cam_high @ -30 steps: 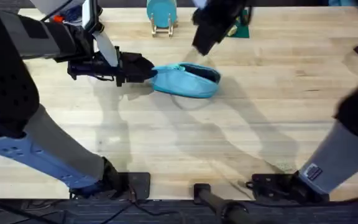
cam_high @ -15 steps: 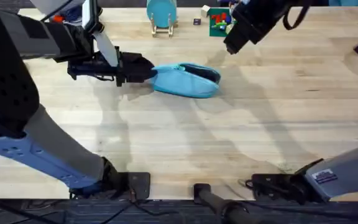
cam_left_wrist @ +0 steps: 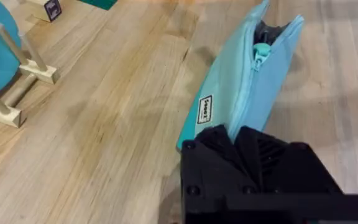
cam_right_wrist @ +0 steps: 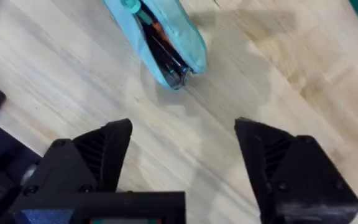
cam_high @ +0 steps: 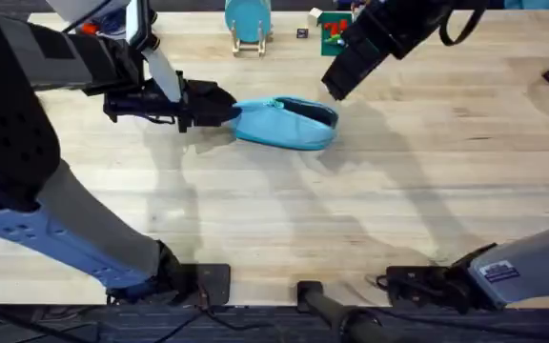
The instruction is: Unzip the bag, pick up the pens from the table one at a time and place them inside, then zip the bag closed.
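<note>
From my remote station, overhead view, left to right. The left gripper is stretched out level over the light wood plank table, its black fingers clamped on the left end of the oblong turquoise fabric pencil pouch. In the left wrist view I see the 2 fingers pressed together on that end of the pouch, just past a small label sewn on its side. The pouch lies on the table a little left of centre, toward the far side. Its zipper is run partway: the turquoise zipper pull sits up the seam, and the far end gapes open.

In the right wrist view I can see dark contents with a touch of orange inside that open mouth; I cannot tell exactly what they are. Behind the pouch stands a round teal disc on a wooden stand. The right gripper hangs above the table just beyond the pouch's right end, not touching it, its 2 fingers spread wide and holding nothing.
</note>
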